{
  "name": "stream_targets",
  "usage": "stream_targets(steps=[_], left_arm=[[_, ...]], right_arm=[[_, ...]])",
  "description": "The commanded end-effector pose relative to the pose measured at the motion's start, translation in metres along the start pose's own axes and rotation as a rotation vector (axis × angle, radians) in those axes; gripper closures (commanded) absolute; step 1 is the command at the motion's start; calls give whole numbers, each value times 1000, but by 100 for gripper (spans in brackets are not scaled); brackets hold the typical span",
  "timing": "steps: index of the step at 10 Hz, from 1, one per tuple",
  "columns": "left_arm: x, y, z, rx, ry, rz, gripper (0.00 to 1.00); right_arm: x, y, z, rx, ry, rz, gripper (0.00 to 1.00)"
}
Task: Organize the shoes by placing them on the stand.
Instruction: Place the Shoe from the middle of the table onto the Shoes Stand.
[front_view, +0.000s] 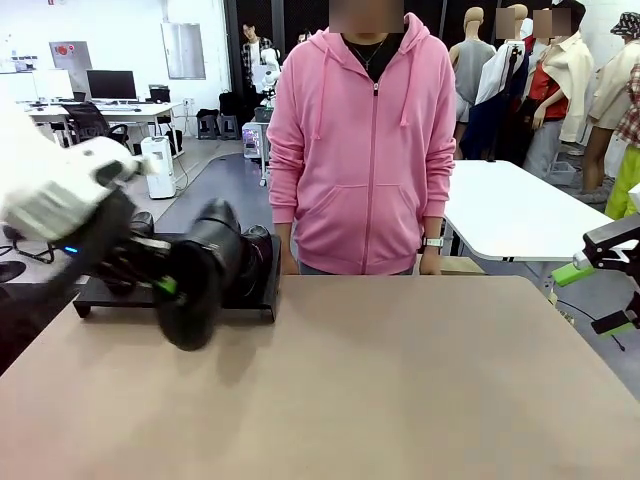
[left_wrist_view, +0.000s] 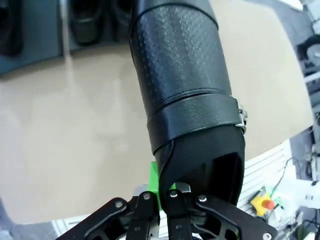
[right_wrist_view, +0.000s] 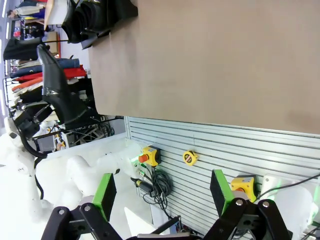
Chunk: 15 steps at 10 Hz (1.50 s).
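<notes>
Left gripper (front_view: 172, 288) carries a glossy black leather boot (front_view: 205, 275) above the tan desk (front_view: 400, 380).
Its jaws pinch the rim of the shoe's opening, just in front of the low matte black stand (front_view: 255, 300) holding other shoes (front_view: 258, 250); the right gripper (right_wrist_view: 162, 197), jaws spread, hangs beside the desk edge.

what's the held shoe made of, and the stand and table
Shoe: looks like black leather or faux leather, with a fine pebbled grain, a soft sheen and a strap with a small metal buckle. Stand: matte black, flat; could be painted wood or metal. Table: smooth tan top, probably laminate.
</notes>
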<state>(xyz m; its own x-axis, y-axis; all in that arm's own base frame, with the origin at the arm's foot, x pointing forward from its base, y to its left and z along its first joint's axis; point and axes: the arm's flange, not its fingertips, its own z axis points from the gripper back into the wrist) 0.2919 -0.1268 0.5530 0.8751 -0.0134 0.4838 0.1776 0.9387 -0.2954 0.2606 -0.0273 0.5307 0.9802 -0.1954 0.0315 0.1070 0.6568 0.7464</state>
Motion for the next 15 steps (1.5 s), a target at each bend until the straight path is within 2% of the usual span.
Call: stream_targets(steps=[1, 2, 3, 4, 5, 6, 10, 11, 12, 14, 15], left_arm=[[-32, 69, 17, 3, -17, 46, 100], [-20, 105, 30, -31, -54, 146, 100], [-12, 132, 26, -13, -34, 195, 100], [-11, 145, 18, -34, -24, 199, 100], [-14, 143, 11, -66, -32, 292, 100], [5, 140, 44, -11, -27, 205, 100], [6, 144, 35, 0, -8, 225, 100], [25, 161, 36, -2, -4, 380, 100], [65, 175, 39, -35, -30, 368, 100], [135, 176, 20, 11, -27, 158, 100], [170, 183, 0, 55, -74, 120, 100]], right_arm=[[1, 1, 1, 25, 0, 21, 0], [1, 1, 1, 25, 0, 21, 0], [1, 1, 1, 25, 0, 21, 0], [1, 1, 1, 25, 0, 21, 0], [1, 1, 1, 25, 0, 21, 0], [1, 1, 1, 25, 0, 21, 0], [1, 1, 1, 25, 0, 21, 0], [1, 1, 1, 25, 0, 21, 0], [1, 1, 1, 25, 0, 21, 0], [1, 1, 1, 25, 0, 21, 0], [1, 1, 1, 25, 0, 21, 0]])
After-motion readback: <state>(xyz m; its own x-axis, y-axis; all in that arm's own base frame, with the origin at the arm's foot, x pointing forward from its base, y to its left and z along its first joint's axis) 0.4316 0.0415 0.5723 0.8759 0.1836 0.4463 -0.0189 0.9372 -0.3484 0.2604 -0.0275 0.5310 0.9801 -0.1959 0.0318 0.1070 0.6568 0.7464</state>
